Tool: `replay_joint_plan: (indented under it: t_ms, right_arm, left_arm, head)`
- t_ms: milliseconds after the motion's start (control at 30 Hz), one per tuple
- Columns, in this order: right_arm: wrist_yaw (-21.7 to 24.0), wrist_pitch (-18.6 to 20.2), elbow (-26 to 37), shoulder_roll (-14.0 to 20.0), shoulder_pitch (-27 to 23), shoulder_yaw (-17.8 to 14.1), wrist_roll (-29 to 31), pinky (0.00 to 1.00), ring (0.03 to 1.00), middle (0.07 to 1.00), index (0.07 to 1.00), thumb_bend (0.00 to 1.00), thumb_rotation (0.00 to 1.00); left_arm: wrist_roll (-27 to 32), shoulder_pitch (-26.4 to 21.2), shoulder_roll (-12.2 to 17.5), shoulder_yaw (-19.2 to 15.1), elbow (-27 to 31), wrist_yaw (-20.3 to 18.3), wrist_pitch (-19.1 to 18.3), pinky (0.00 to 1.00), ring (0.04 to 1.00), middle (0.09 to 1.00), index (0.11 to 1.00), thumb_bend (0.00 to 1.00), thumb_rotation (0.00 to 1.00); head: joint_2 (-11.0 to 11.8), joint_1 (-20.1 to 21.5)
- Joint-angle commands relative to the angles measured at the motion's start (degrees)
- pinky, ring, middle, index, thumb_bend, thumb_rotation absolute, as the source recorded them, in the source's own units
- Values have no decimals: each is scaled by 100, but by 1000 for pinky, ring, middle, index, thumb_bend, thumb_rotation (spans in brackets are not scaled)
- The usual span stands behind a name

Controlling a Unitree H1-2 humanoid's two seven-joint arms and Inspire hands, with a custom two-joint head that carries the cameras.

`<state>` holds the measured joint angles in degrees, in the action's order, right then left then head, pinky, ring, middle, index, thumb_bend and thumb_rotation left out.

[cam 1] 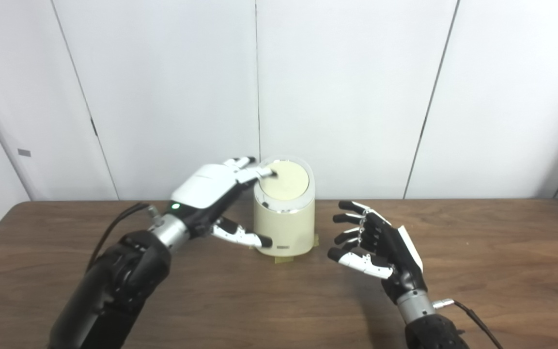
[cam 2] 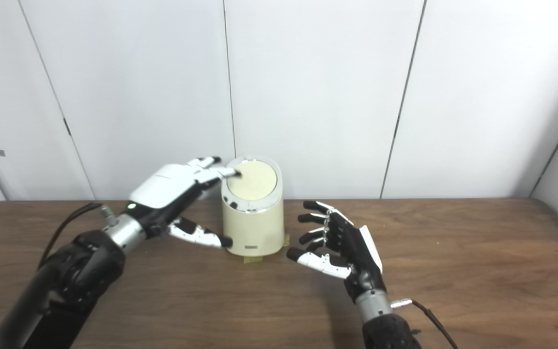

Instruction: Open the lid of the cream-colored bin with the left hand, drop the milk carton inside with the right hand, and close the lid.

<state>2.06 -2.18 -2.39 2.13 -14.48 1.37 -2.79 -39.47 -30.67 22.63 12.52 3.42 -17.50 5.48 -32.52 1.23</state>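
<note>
While the lid (cam 1: 286, 180) of the bin (cam 1: 285, 228) on the desk (cam 1: 477, 252) is touched by fingertips (cam 1: 268, 171) of the unladen left hand (cam 1: 211, 186), the right hand (cam 1: 373, 240) waits spread and empty; no carton is seen, so closing seemingly is done, leaving only the left hand to draw back.

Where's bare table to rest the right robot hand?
Bare wood stretches from the right robot hand to the table's right edge, and along the front between both arms. It is occupied only by the bin, where the left robot hand reaches its lid.
</note>
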Motion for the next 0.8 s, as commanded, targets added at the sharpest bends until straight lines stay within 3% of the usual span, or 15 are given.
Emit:
replay_joint_plan:
  t_ms: [0,133,233,300,400,467,600,667,733,767]
  right_arm:
    - [7,-162,146,-24,-217,-18,89,401,533,691,761,744,295]
    - [18,-166,137,-10,-216,-16,104,402,540,694,759,743,289]
    - [8,-195,122,12,-219,-10,68,398,536,700,759,757,313]
    - [14,-287,85,18,-224,-22,95,399,531,699,756,760,309]
    - [23,-405,58,26,-216,-42,141,423,524,690,755,750,275]
    - [0,-422,79,25,-195,-52,143,449,538,686,752,752,235]
    - [5,-516,113,34,-150,-63,179,434,547,684,744,761,200]
    - [14,-527,177,40,-112,-63,185,426,539,682,739,758,186]
    - [28,-548,219,39,-74,-59,202,418,535,685,737,756,172]
    - [32,-554,248,43,-53,-53,197,415,537,688,735,754,159]
  left_arm:
    - [183,-48,-10,-221,283,301,-24,1000,1000,925,949,797,442]
    - [774,389,-267,-618,447,461,-176,1000,1000,932,952,797,373]
    - [1338,737,-469,-886,495,551,-213,923,1000,943,934,778,339]
    - [1821,969,-646,-1087,538,559,-321,837,948,925,910,779,343]
    - [2792,1324,-937,-1397,535,547,-368,798,881,893,883,763,264]
    - [3120,1544,-1082,-1532,460,616,-279,737,824,845,854,779,291]
    - [3481,1903,-1305,-1707,296,842,-1,530,617,705,814,754,296]
    - [3591,2047,-1373,-1749,305,910,11,403,491,601,774,688,213]
    - [3677,2156,-1370,-1750,272,920,90,378,473,587,757,659,195]
    - [3702,2197,-1361,-1739,270,913,113,411,505,609,752,664,215]
  head:
    - [3,2]
    - [10,-8]
    - [21,3]
    - [26,10]
    - [33,2]
    - [47,17]
    - [37,23]
    - [16,66]
    - [5,80]
    - [-6,89]
